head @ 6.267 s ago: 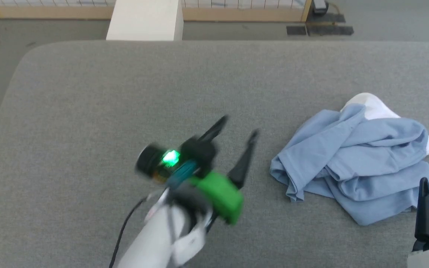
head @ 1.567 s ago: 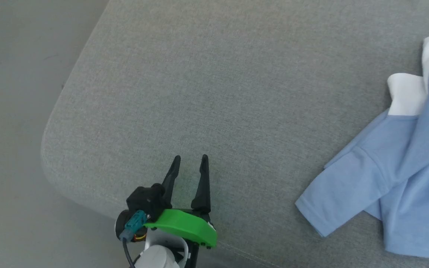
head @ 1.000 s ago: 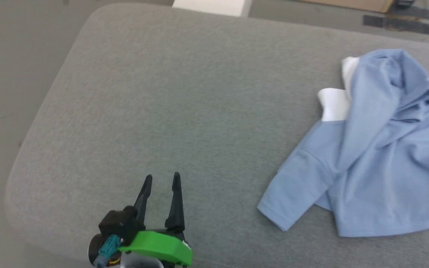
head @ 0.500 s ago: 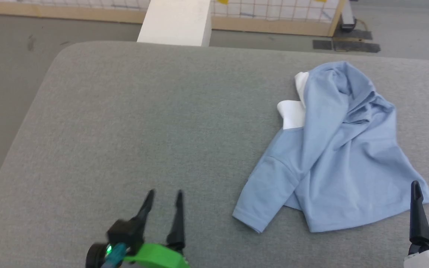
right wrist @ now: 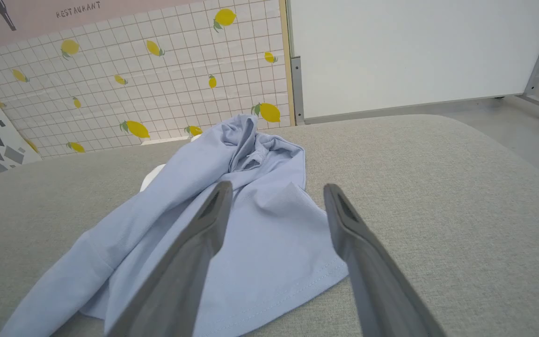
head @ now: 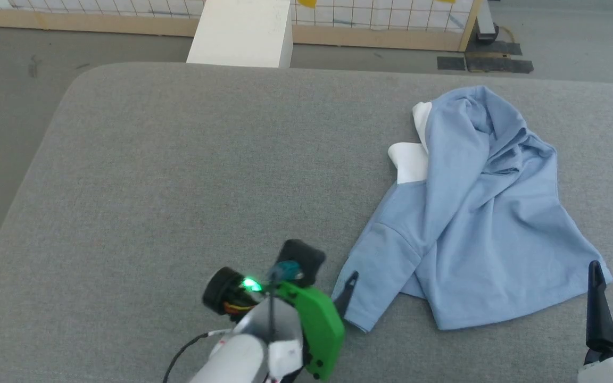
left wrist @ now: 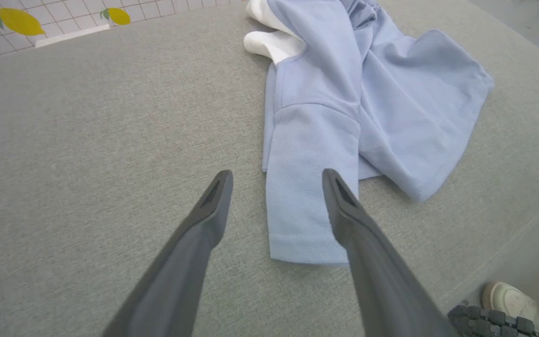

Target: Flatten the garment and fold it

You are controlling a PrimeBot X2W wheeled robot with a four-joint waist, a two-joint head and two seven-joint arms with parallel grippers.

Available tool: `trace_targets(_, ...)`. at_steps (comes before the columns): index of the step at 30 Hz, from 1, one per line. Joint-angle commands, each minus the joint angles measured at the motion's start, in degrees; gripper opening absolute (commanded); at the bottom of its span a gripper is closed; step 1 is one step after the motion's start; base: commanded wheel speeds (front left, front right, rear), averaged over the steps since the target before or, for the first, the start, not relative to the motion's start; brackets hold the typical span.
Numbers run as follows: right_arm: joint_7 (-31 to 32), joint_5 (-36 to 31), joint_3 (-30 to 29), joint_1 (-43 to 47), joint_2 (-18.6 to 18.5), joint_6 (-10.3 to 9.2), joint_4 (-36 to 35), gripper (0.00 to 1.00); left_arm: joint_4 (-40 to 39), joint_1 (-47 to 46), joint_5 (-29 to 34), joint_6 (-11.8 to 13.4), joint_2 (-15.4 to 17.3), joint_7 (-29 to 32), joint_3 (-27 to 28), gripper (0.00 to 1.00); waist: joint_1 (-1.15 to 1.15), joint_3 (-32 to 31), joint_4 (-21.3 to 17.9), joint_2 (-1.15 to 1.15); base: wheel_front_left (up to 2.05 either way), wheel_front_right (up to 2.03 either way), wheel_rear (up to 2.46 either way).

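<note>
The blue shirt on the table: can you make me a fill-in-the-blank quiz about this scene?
The garment lies crumpled on a ____ padded surface. The left tool, fingers apart, points at the garment's short ____. The right tool is open and holds ____. Apart from blue, the garment also shows some ____ fabric.
Missing words: grey; sleeve; nothing; white.

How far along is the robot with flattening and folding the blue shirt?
Done: little. The garment lies partly spread on the grey surface, one sleeve flat, its far end bunched beside the white section. In hand: the open left gripper is at the sleeve hem, the open right gripper at the near corner; neither holds cloth. Left: finish flattening, then all folds.
</note>
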Motion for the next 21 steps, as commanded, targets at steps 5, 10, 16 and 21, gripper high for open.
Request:
trace_targets(5, 0.5, 0.2, 0.5, -1.4, 0.0, -0.08, 0.2, 1.0, 8.0, -4.6, -2.8, -2.5, -2.2, 6.8, -2.4, 1.0, 0.0, 1.8, -0.6, 0.0, 0.0, 0.0, 0.0)
trace_targets(10, 0.9, 0.2, 0.6, -1.9, 0.0, -0.08, -0.3, 1.0, 15.4, -7.5, -2.5, -2.3, -3.3, 8.5, -3.4, 1.0, 0.0, 3.4, -1.4, 0.0, 0.0, 0.0, 0.0)
trace_targets(16, 1.0, 0.3, 0.5, -2.6, 0.0, -0.08, -0.5, 1.0, 22.8, -9.4, -3.0, -2.3, -4.5, 6.9, -4.6, 0.0, 0.0, 4.7, -2.0, 0.0, 0.0, 0.0, 0.0)
trace_targets(21, 1.0, 0.5, -0.3, -3.0, 0.0, -0.08, -0.1, 1.0, 24.9, -10.2, -4.7, -1.9, -5.2, 3.9, -4.5, 0.0, 0.0, 4.6, -1.6, 0.0, 0.0, 0.0, 0.0)
